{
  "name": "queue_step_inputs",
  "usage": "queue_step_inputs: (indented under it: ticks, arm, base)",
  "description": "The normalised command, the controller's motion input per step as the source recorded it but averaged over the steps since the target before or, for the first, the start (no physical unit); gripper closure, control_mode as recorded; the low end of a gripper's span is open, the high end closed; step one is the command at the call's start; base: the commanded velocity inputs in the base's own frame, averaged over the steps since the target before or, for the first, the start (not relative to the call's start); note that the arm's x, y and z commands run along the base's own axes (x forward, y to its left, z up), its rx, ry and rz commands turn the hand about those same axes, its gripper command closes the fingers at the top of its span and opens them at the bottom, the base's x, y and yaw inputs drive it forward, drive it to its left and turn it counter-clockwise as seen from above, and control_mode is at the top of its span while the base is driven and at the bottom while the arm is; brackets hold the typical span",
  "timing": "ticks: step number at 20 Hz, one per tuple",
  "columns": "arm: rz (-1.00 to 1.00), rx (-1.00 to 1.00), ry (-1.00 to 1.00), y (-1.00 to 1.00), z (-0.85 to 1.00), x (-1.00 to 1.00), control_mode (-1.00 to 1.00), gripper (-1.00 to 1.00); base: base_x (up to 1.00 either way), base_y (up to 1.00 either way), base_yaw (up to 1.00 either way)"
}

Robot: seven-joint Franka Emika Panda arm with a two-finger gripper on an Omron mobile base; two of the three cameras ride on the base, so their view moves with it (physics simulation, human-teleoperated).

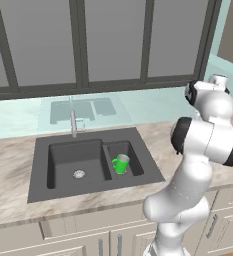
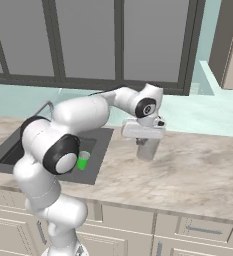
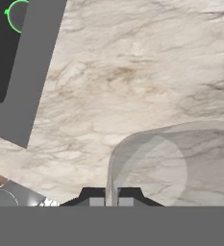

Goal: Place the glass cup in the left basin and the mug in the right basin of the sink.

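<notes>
1. Our claw (image 2: 147,144) hangs over the marble counter (image 2: 198,170), pointing down at the glass cup (image 2: 147,149).
2. Seen from the hand camera, the two finger tips (image 3: 93,196) sit close together with the near wall of the glass cup (image 3: 173,163) running between them; we read this as clenched on the cup's rim.
3. Below the claw, the cup looks to be at counter level; we cannot tell whether its base touches the marble.
4. Off to the claw's left lies the sink (image 1: 90,160), well apart across bare marble.
5. Nearest the claw is the right basin (image 1: 130,152), holding the mug (image 1: 121,163) upright.
6. Beyond it, the left basin (image 1: 70,160) shows only its silver drain.
7. Behind the basins stands the faucet (image 1: 73,122), away from the claw; our own arm (image 2: 78,117) stretches between sink and cup.
</notes>
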Motion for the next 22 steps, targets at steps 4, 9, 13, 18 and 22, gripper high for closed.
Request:
queue_step_inputs:
  ticks: [4, 9, 13, 18, 22]
  arm:
    - [0.00, 0.00, 0.01, 0.51, 0.08, -0.15, -1.00, 1.00]
    - [0.00, 0.00, -0.01, 0.54, 0.07, -0.11, -1.00, 1.00]
    - [0.00, 0.00, -0.05, 0.56, 0.03, -0.10, -1.00, 1.00]
    - [0.00, -0.01, -0.08, 0.58, 0.04, -0.06, -1.00, 1.00]
    - [-0.01, -0.05, -0.14, 0.54, 0.08, 0.00, -1.00, 1.00]
  base:
    - [0.00, 0.00, 0.00]
    - [0.00, 0.00, 0.00]
    - [0.00, 0.00, 0.00]
    - [0.00, 0.00, 0.00]
    - [0.00, 0.00, 0.00]
